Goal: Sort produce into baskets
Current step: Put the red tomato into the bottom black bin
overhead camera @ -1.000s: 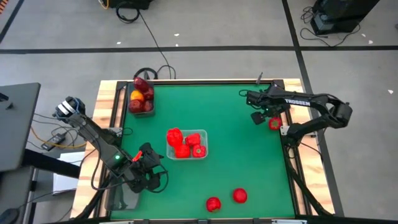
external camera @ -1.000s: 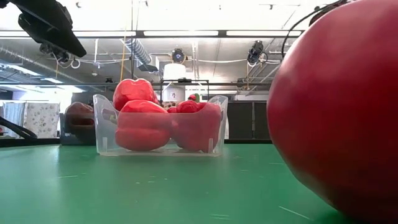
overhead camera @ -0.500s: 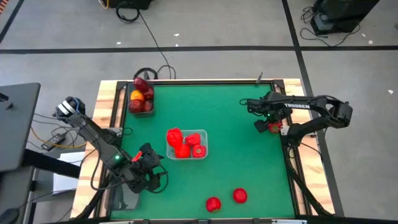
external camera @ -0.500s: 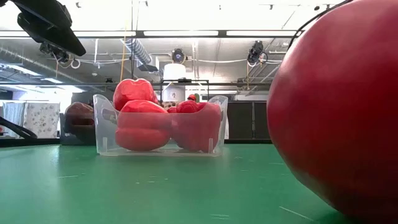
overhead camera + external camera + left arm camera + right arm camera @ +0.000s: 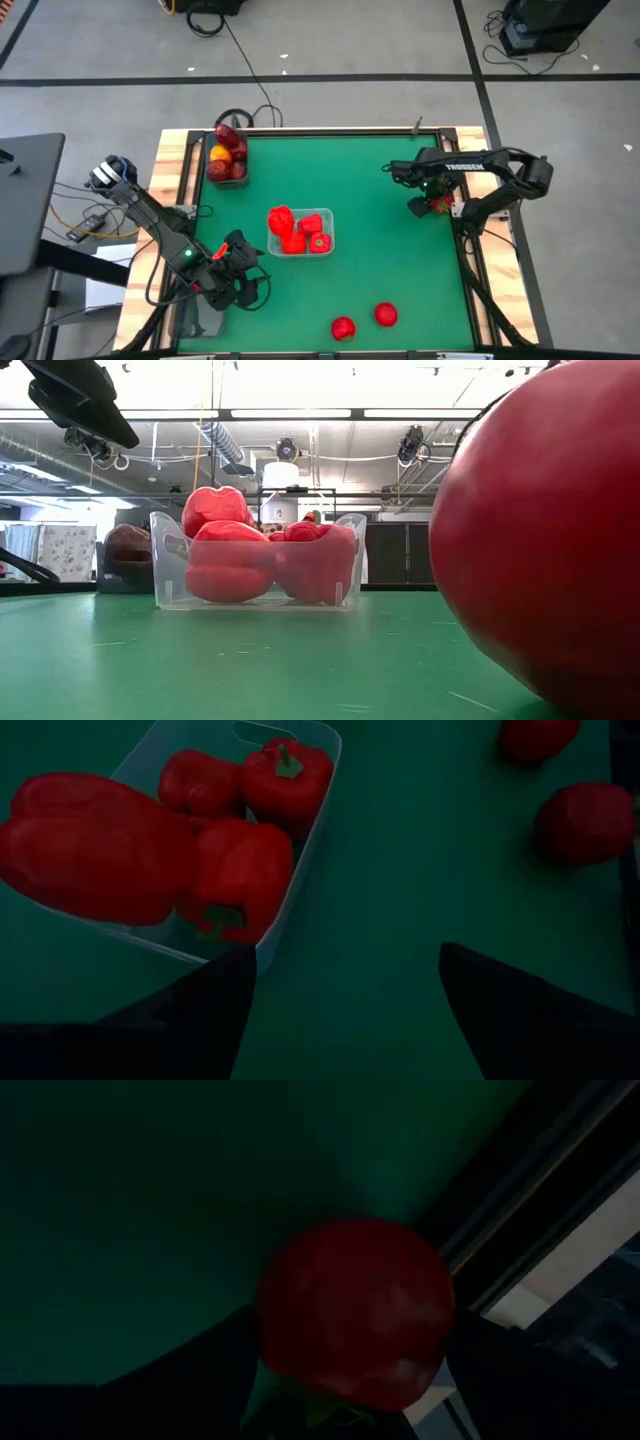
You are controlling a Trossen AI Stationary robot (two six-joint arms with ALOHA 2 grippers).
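Round red fruit [image 5: 441, 203] at right-centre of high frame, near table [image 5: 380, 250] edge, directly under right claw [image 5: 428, 200], sitting between spread fingers, not yet pinched; left claw [image 5: 240, 270] open, idle at lower left, far from it.

We can read only one piece of writing: the white brand word "TROSSEN" on the dark right arm [image 5: 470, 166], seen from above, printed along the forearm link just behind the wrist that carries that arm's jaws. The letters are small, and we make them out only roughly. We find no readable writing, number or sign on anything else in the four views.
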